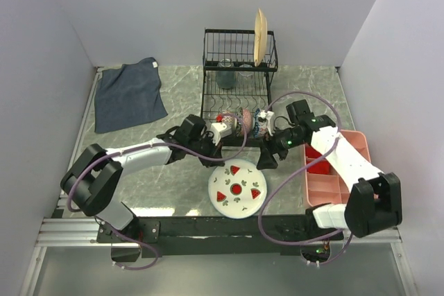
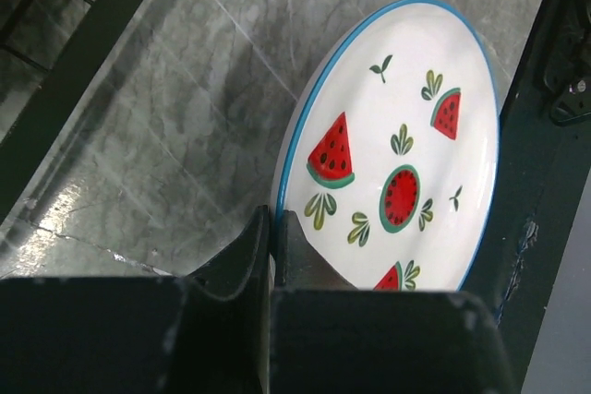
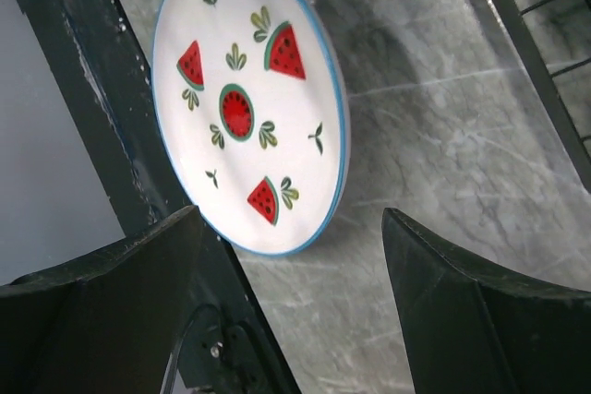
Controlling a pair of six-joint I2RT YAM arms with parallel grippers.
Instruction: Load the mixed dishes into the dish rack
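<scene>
A white plate with watermelon drawings and a blue rim (image 1: 237, 189) is near the table's front, in front of the black wire dish rack (image 1: 239, 67). My left gripper (image 1: 216, 161) is shut on the plate's rim (image 2: 273, 228); the plate (image 2: 406, 136) looks tilted, casting a shadow on the table. My right gripper (image 1: 268, 159) is open and empty, just beside the plate (image 3: 249, 108), not touching it (image 3: 291, 219). In the rack stand the peach plate (image 1: 261, 36) and a clear glass (image 1: 226, 74). Patterned bowls (image 1: 246, 121) sit at the rack's front.
A pink compartmented tray (image 1: 343, 145) with red items lies at the right. A dark blue cloth (image 1: 128, 95) lies at the back left. A black bar (image 1: 229, 227) runs along the table's front edge, close under the plate. Grey walls enclose the table.
</scene>
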